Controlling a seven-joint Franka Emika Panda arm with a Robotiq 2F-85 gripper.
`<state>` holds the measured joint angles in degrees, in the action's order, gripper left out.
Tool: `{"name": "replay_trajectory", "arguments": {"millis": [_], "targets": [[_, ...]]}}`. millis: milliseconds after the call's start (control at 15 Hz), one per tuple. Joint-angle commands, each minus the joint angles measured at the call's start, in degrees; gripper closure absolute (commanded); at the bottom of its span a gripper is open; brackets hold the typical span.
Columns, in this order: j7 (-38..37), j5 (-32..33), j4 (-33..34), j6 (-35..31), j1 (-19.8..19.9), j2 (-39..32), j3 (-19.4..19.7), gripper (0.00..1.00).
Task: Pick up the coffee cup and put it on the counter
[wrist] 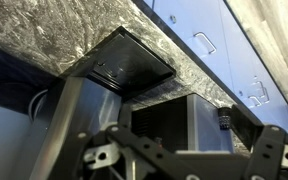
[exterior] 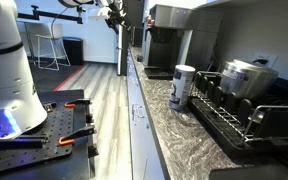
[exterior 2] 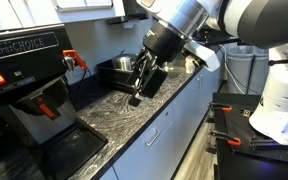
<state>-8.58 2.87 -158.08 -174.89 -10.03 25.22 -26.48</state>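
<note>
My arm (exterior 2: 184, 22) slants down left over grey-and-white speckled stone tabletop (exterior 2: 112, 116); my tool (exterior 2: 137, 96) hangs tilted above it, jaws wide, empty.

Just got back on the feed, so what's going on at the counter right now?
The Panda arm is reaching over the speckled stone counter, and its gripper hangs well above the worktop, open and holding nothing. It is nearer the black coffee machine than the steel pot. The white tumbler stands beside the dish rack. I cannot pick out the coffee cup for sure in these views, so the pick-up is not yet done.
</note>
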Motion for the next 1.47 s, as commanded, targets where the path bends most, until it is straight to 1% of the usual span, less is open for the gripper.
{"name": "replay_trajectory", "arguments": {"millis": [0,133,267,333,467,667,867,1067,1133,1200,1267,1400], "targets": [[-6.92,4.09,2.88,-0.97,10.68,0.18,-11.71,0.00],[-10.29,5.40,5.86,-0.79,15.90,-0.98,-18.50,0.00],[-13.75,6.95,8.95,0.30,22.95,-0.69,-26.69,0.00],[-15.04,7.55,10.09,0.32,26.23,-0.46,-30.09,0.00],[-18.20,8.37,13.53,1.30,34.44,0.23,-38.16,0.00],[-20.55,8.56,17.96,2.93,45.85,1.40,-48.63,0.00],[-22.03,7.47,21.97,3.50,55.90,2.58,-57.83,0.00],[-22.99,6.44,24.99,3.08,62.62,3.78,-64.44,0.00],[-23.30,6.13,25.78,3.03,63.90,4.04,-65.93,0.00],[-19.39,1.06,25.86,2.86,63.96,5.42,-66.81,0.00],[-17.38,0.37,23.48,0.91,61.82,3.69,-64.67,0.00],[-16.81,-1.77,24.12,0.99,62.56,4.82,-66.00,0.00]]}}
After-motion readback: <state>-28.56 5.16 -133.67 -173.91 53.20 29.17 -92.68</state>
